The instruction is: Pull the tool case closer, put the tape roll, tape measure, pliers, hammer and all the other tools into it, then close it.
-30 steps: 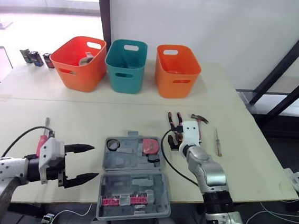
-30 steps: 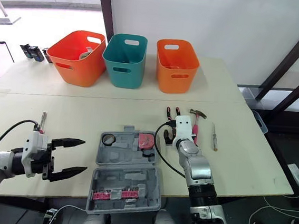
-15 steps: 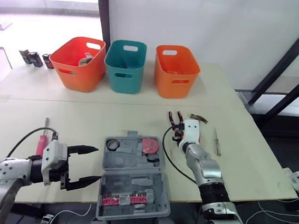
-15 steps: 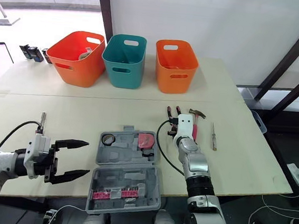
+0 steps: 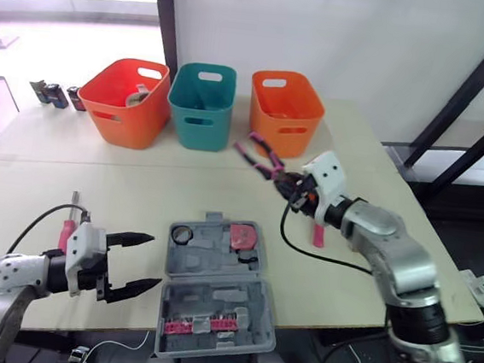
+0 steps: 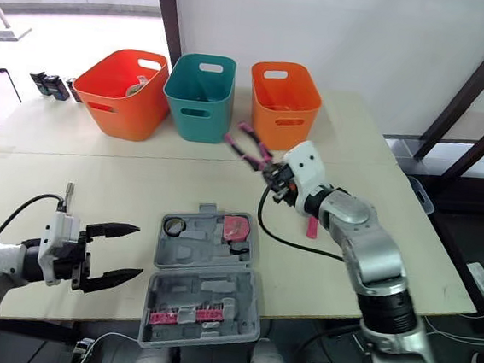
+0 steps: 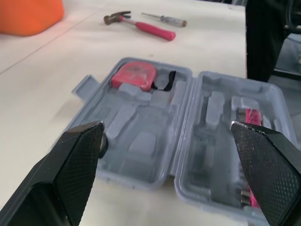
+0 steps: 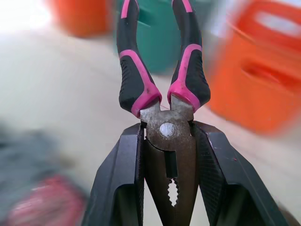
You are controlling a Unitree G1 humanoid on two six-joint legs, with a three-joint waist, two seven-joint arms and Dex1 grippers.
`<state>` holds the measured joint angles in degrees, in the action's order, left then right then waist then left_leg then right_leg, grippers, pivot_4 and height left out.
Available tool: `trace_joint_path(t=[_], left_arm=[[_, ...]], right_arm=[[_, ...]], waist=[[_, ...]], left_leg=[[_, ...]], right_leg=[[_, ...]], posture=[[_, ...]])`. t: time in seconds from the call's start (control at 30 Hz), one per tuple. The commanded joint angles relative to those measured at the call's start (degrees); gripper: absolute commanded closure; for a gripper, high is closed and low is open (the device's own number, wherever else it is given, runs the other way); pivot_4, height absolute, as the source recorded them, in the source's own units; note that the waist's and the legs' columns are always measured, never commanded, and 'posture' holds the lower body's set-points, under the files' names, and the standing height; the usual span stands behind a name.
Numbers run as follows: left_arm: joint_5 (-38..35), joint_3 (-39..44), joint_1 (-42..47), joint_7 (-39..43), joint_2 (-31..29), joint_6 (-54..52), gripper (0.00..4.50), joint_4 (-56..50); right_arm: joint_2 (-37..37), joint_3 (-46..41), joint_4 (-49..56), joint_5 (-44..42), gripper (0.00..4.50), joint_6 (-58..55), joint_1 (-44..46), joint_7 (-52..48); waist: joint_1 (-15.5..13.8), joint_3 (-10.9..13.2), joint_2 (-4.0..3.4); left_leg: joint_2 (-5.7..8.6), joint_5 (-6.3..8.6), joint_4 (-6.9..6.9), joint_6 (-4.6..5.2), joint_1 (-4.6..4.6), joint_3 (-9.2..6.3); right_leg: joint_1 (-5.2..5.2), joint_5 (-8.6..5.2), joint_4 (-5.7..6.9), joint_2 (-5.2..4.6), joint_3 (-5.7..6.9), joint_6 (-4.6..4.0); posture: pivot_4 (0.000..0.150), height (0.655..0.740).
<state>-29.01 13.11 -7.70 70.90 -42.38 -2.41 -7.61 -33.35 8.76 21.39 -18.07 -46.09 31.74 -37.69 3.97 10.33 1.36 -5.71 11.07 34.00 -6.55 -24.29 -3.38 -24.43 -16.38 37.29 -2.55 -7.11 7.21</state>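
Right of centre, your right hand (image 5: 290,187) is clamping the black-and-pink pliers (image 5: 257,155) above the table (image 5: 182,184); lower left, your left hand (image 5: 154,261) is gaping apart beside the open grey plastic tool case (image 5: 215,286).

We take this for a robotics lab: a plain pale surface (image 5: 182,184) set against a bare white wall (image 5: 367,39), plastic bins (image 5: 201,105) along its far edge, black metal struts (image 5: 469,92) and loose cables (image 5: 476,290) beyond its right edge.
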Motion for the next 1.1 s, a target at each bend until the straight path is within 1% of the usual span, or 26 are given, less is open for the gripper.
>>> trace_joint_path(t=[0.03, 0.1, 0.17, 0.3, 0.37, 0.57, 0.77, 1.1], left_arm=[[-1.23, 2.8, -0.83, 1.91, -1.38, 0.96, 0.0, 2.27], [-1.0, 3.18, -0.93, 2.65, -1.79, 1.67, 0.0, 3.67], [-0.54, 3.31, -0.97, 3.04, -2.25, 2.15, 0.0, 4.35], [-0.64, 2.71, -0.69, 2.04, -2.3, 1.16, 0.0, 2.66], [-0.55, 2.26, -0.61, 1.51, -2.19, 0.75, 0.0, 1.96], [-0.15, 0.78, 0.07, 1.28, -1.89, 0.32, 0.0, 2.13], [-0.5, 0.91, 0.25, 1.69, -2.09, 0.73, 0.0, 2.53], [-0.58, 0.88, -0.09, 0.61, -2.22, -0.1, 0.0, 0.48]], right_arm=[[-6.65, 5.6, 5.01, -3.15, 3.52, -4.35, 5.12, -11.02], [-8.73, 8.92, 4.94, -3.21, 3.52, -5.91, 8.01, -14.06], [-9.43, 14.62, 3.2, -0.96, 3.52, -7.42, 12.73, -16.35], [-7.94, 22.74, -0.55, 2.61, 3.52, -7.56, 19.51, -19.52], [-7.2, 24.89, -1.68, 3.59, 3.52, -7.21, 21.22, -20.74], [-3.66, 33.87, -9.92, 11.3, 3.52, -3.56, 27.48, -23.87], [1.31, 36.79, -13.78, 14.54, 3.52, -3.47, 30.11, -25.49], [6.94, 38.11, -18.73, 17.63, 3.52, -2.07, 29.72, -26.8]], waist=[[0.0, 0.01, 0.0], [0.0, 0.04, 0.02], [0.04, 0.04, 0.01], [0.04, 0.03, 0.01], [-0.11, 0.03, 0.02], [0.01, 0.04, 0.01], [0.06, 0.04, 0.01], [0.0, 0.04, 0.01]], left_leg=[[0.01, 0.0, 0.01, 0.0, -0.01, 0.0], [0.02, 0.0, 0.1, 0.0, -0.04, 0.02], [0.01, 0.0, 0.14, 0.0, -0.04, 0.02], [0.01, 0.0, 0.15, -0.01, -0.04, 0.04], [0.01, 0.0, 0.13, -0.01, -0.1, 0.04], [0.01, 0.0, 0.05, -0.01, -0.14, 0.03], [0.01, 0.0, 0.05, -0.01, -0.14, 0.03], [0.01, -0.01, 0.07, -0.01, -0.13, 0.02]], right_leg=[[0.0, 0.0, -0.03, -0.01, 0.0, -0.01], [-0.02, 0.02, -0.04, -0.05, 0.0, -0.03], [-0.04, 0.04, -0.04, -0.05, 0.0, -0.08], [-0.1, 0.1, -0.03, -0.05, 0.0, -0.16], [-0.15, 0.09, -0.03, -0.04, 0.0, -0.14], [-0.18, 0.04, 0.0, -0.02, 0.03, -0.04], [-0.2, 0.05, 0.03, -0.02, 0.02, -0.04], [-0.19, 0.06, 0.09, -0.01, 0.04, -0.03]], posture=[[0.15, 0.74], [0.15, 0.74], [0.15, 0.74], [0.15, 0.74], [0.15, 0.74], [0.15, 0.74], [0.15, 0.74], [0.15, 0.74]])
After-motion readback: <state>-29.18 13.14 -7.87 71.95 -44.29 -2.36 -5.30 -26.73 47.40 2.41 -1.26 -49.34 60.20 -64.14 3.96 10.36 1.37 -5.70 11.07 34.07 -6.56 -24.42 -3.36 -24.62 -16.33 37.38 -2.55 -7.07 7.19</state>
